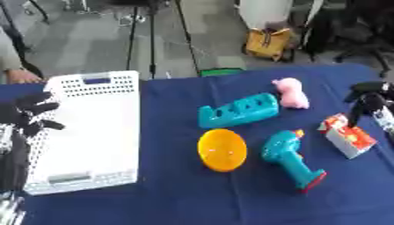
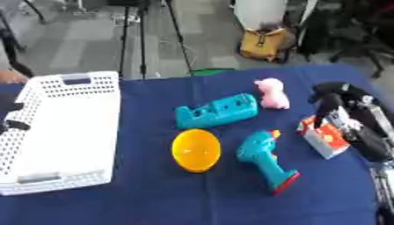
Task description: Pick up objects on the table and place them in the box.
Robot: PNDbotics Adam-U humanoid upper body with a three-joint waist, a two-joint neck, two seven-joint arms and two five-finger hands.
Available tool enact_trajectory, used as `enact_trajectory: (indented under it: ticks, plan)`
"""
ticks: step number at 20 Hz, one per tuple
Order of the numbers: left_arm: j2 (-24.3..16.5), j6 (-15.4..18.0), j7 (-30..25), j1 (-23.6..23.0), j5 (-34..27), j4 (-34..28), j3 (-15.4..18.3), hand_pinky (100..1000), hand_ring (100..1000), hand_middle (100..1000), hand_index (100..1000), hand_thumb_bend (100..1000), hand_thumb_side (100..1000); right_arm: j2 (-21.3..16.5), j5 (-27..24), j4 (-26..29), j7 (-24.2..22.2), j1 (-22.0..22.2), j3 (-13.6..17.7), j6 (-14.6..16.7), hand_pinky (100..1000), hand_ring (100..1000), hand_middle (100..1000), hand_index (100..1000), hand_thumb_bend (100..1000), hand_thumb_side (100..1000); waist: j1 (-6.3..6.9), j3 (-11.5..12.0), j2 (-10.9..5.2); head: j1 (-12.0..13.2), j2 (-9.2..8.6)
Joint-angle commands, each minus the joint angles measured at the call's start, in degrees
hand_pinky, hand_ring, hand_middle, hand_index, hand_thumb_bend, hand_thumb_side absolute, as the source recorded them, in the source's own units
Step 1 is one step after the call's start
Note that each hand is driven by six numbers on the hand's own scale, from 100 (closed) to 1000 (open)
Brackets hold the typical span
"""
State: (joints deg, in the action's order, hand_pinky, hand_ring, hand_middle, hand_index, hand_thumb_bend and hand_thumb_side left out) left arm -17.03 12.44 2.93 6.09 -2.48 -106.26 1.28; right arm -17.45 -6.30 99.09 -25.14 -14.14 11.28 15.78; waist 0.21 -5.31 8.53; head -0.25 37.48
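At the right edge of the blue tabletop (image 1: 177,197) your right hand (image 2: 332,102) reaches fingers-down by the small red-and-white carton (image 2: 326,137); whether it touches or pinches it, you cannot tell. Your left hand (image 1: 31,112) hangs with fingers open, holding nothing, over the white perforated plastic box (image 1: 89,132).

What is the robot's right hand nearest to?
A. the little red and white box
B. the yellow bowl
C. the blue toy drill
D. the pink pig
A: the right hand is right by the little red and white box at the table's right side, while the pink pig, yellow bowl and blue toy drill lie apart from it.
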Motion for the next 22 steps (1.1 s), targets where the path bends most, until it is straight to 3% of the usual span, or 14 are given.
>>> enact_trajectory:
  ticks: [1, 17, 18, 22]
  plan:
    - [-0.7, 0.1, 0.0, 0.3, -0.1, -0.7, 0.2, 557, 763, 773, 792, 306, 1000, -1.7, 0.1, 1.3, 0.1, -0.5, 0.3, -0.1, 339, 381, 571, 747, 100, 540, -0.07, 0.1, -0.84, 0.2, -0.42]
    - [-0.8, 0.1, -0.2, 0.2, 0.0, -0.6, 0.1, 553, 763, 773, 791, 306, 1000, -2.3, 1.1, 0.9, 0.6, -0.6, 0.5, 0.0, 339, 384, 576, 750, 100, 537, -0.33, 0.3, -0.98, 0.3, -0.16]
    - [-0.8, 0.0, -0.2, 0.1, 0.0, -0.6, 0.2, 552, 763, 773, 791, 305, 1000, -2.9, 1.7, 0.7, 0.7, -0.8, 0.9, 0.0, 352, 391, 587, 760, 154, 528, -0.4, 0.2, -1.01, 0.5, -0.15]
    - [-1.1, 0.0, -0.2, 0.0, 0.1, -0.4, 0.1, 551, 764, 773, 790, 304, 1000, -7.8, 4.9, -2.7, 1.4, -2.5, 2.0, 0.5, 396, 419, 620, 773, 229, 529, -0.63, 0.2, -1.12, 0.5, 0.08]
